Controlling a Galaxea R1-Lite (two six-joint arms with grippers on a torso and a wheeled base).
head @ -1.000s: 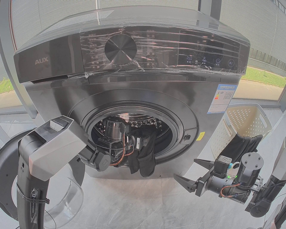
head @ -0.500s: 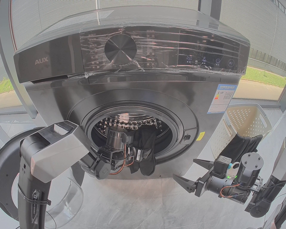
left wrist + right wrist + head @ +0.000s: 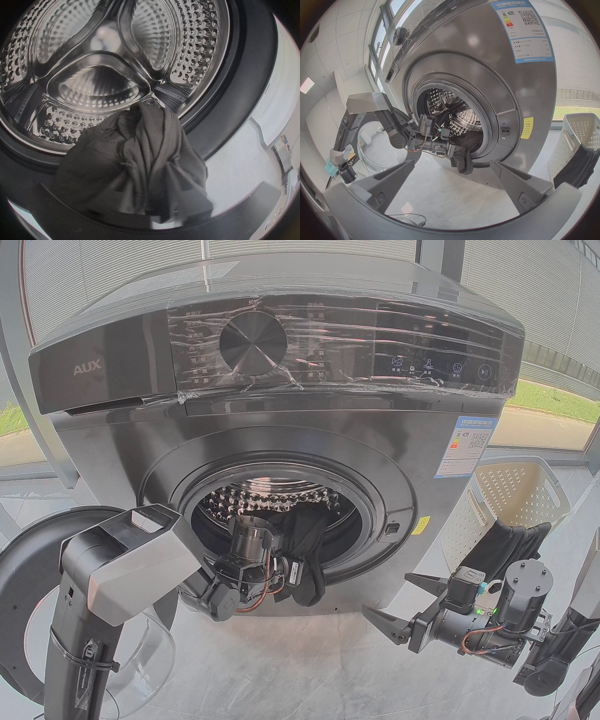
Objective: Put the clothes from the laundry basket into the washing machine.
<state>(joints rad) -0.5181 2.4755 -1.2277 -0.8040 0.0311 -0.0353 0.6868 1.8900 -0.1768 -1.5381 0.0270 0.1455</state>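
My left end effector (image 3: 297, 566) sits at the washer (image 3: 400, 452) mouth against a dark garment (image 3: 310, 534) slumped over the door lip; I cannot tell its grip. Light and limp, I judge; best pinched at a bunched fold. Released, my right end effector (image 3: 387, 594) hovers by the basket (image 3: 525, 490).

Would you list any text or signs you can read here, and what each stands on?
Brand lettering: washer front, top left.
Energy label: print too small.
Yellow sticker: unreadable.
Panel marks: too blurred.
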